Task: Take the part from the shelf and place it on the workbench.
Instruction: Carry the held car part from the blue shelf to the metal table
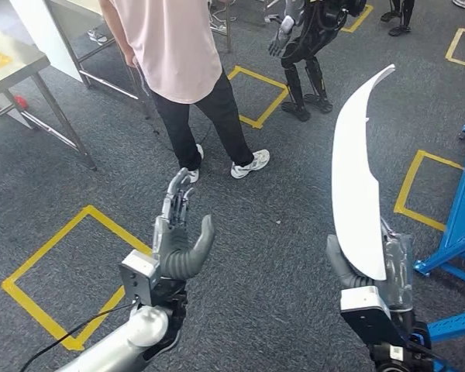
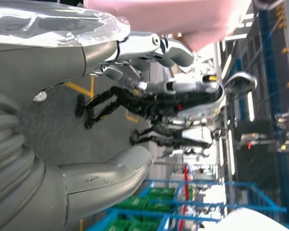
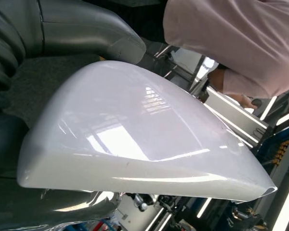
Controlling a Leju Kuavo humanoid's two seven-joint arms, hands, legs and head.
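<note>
My left hand (image 1: 180,232) is raised over the grey carpet (image 1: 265,256) beside a yellow floor square (image 1: 60,263), fingers apart and thumb out, holding nothing. Ahead, between the two hands, a person (image 1: 177,54) in a pink top stands with back turned, and another humanoid robot (image 1: 306,46) stands beyond. On the right, my right hand (image 1: 377,271) grips the white curved part (image 1: 356,178) at its lower end, upright and tapering to a point, just beside the blue shelf frame (image 1: 461,225).
</note>
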